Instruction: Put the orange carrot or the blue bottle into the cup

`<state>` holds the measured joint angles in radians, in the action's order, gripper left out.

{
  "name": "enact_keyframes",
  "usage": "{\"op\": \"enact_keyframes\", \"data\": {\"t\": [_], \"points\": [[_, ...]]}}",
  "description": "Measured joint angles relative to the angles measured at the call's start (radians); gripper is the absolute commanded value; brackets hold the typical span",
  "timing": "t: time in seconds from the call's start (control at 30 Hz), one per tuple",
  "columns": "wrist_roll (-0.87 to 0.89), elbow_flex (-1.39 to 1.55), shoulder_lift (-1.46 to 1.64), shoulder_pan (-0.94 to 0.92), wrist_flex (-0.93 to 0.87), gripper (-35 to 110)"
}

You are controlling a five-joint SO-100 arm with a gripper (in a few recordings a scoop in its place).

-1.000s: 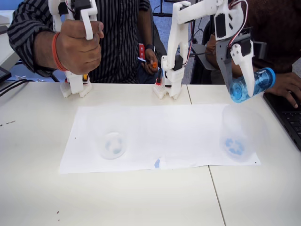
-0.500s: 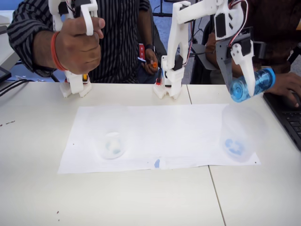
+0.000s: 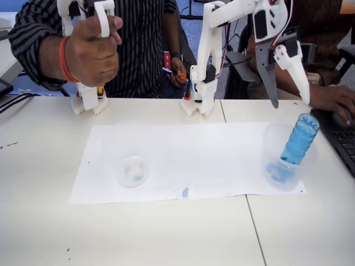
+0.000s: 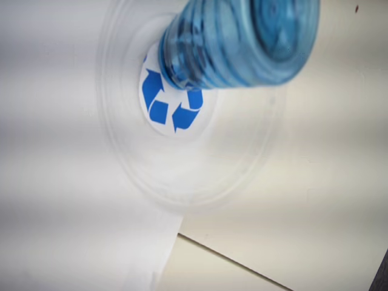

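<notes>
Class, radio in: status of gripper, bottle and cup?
Gripper open, above cup. Blue bottle standing tilted inside cup, cap down. Nothing obstructing.

Evenly and brightly lit, shadows soft on the white table [image 3: 166,233]; sharp in the fixed view, close-range blur on the blue bottle [image 4: 242,36] in the wrist view.

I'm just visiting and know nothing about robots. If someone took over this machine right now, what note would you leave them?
Pincer: open, holding nothing, raised above the cup.
Blue bottle: standing tilted inside the cup, on the right in the fixed view, cap end down on the blue recycling mark.
Done: bottle is in the cup.
Left: probably just lift the arm away. A second clear cup sits on the paper's left side.
</notes>
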<state>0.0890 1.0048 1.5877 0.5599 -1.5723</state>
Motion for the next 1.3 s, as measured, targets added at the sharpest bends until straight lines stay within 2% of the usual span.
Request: {"op": "enact_keyframes", "data": {"t": [0.87,0.97,1.17,1.3], "points": [[-0.018,0.0,0.0,0.0,0.0,40],[-0.015,0.0,0.0,0.0,-0.003,35],[-0.017,0.0,0.003,0.0,0.0,13],[-0.018,0.0,0.051,-0.003,-0.005,12]]}}
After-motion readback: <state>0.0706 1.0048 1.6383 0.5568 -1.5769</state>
